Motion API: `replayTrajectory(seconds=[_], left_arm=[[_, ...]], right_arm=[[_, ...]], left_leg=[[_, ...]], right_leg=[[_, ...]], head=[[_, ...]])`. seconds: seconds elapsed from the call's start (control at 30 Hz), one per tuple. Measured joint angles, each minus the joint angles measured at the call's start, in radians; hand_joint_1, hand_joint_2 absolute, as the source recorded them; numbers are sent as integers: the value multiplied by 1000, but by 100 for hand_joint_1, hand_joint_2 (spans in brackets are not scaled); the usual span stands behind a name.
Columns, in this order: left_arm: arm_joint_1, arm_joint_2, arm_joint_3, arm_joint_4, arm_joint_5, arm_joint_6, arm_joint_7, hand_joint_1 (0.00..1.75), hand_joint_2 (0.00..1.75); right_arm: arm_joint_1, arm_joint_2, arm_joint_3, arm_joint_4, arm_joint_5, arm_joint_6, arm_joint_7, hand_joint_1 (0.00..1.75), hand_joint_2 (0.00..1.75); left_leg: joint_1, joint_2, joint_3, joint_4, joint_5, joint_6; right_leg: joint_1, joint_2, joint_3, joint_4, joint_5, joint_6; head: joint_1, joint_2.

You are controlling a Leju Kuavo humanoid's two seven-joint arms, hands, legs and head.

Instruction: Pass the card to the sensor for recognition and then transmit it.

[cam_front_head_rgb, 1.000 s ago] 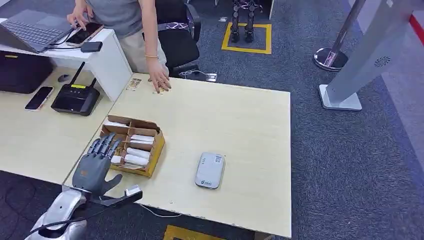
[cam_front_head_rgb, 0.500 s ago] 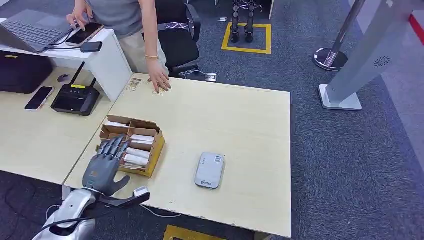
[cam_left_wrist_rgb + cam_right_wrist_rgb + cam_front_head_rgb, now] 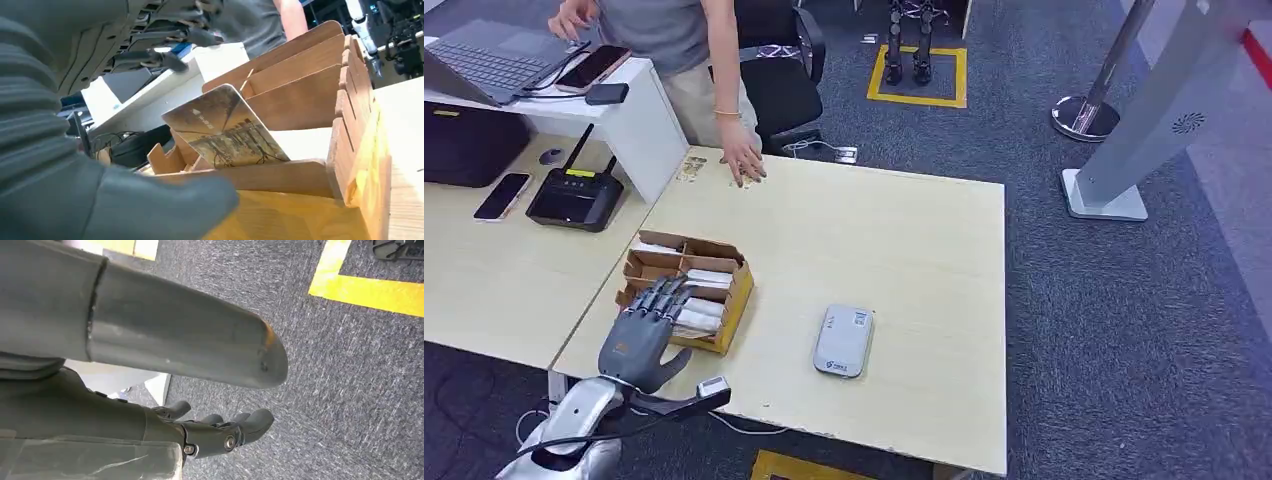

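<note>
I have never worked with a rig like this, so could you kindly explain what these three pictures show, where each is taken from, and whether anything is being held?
This is a humanoid robot with two arms and many-fingered hands. The wide picture comes from its head, looking down on a pale table. The other two come from cameras at its wrists.

On the table stand a wooden card box with dividers and a small grey sensor. A person's hand rests on the far edge.

The left hand reaches over the box with fingers spread; it holds nothing yet. Its wrist camera looks into the box, where a printed card leans in a compartment.

The right hand hangs over the carpet, fingers partly curled and empty; whether it counts as shut is unclear.
</note>
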Motion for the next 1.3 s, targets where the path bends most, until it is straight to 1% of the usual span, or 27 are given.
replayTrajectory(seconds=[0.4, 1.07, 1.2, 1.3], left_arm=[[0, 0, -15, 0, 0, 0, 12, 175, 175], [-1, 0, -27, 0, 3, 0, 13, 175, 175], [-1, 3, -30, -12, -53, 12, 34, 175, 175], [0, 11, -31, -39, -165, 49, 73, 175, 175]], right_arm=[[0, 0, 0, 0, 0, 2, 0, 0, 0], [0, 0, 0, 1, 11, 5, 9, 0, 0], [0, 0, 0, 1, 19, 4, 5, 0, 0], [0, 0, 0, 1, 23, 4, 5, 0, 0]], left_leg=[[0, 0, 0, 0, 0, 0], [0, 0, 0, 0, 0, 0], [0, 0, 0, 0, 0, 0], [0, 0, 0, 0, 0, 0]], right_leg=[[0, 0, 0, 0, 0, 0], [0, 0, 0, 0, 0, 0], [0, 0, 0, 0, 0, 0], [0, 0, 0, 0, 0, 0]], head=[[0, 0], [0, 0], [0, 0], [0, 0]])
